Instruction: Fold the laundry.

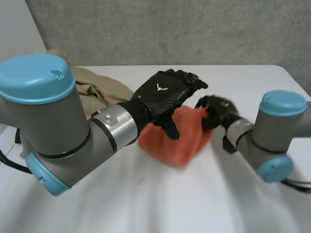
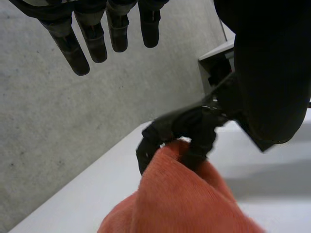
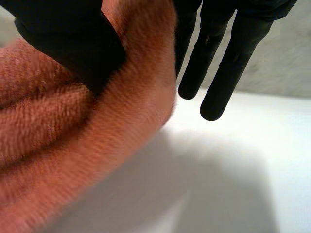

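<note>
At the far left of the white bench [image 1: 146,204], behind the left arm [image 1: 53,121], a beige garment [image 1: 95,87] lies crumpled, well apart from both hands. The left arm reaches across towards the middle of the bench. Its left hand [image 1: 163,97] is palm down above the orange cloth [image 1: 177,141]. In the left wrist view its fingers [image 2: 73,48] hang straight and spread with nothing between them and the thumb, so the hand is loose and holds nothing. Whether its thumb touches the cloth below, I cannot tell.

The orange cloth sits bunched on the bench under the left hand's palm, and its edge on the right hand's side is raised off the surface.

The right hand [image 1: 217,110] is at that raised edge, just beside the left hand's fingertips. In the right wrist view its thumb [image 3: 68,39] presses into the fabric, the cloth runs up between thumb and fingers [image 3: 218,63], and two fingers stand out straight past it. The left wrist view shows the same hand closed over the top of the fold. It is clamped on the orange cloth. The right arm [image 1: 272,136] comes in from the bench's right side.
</note>
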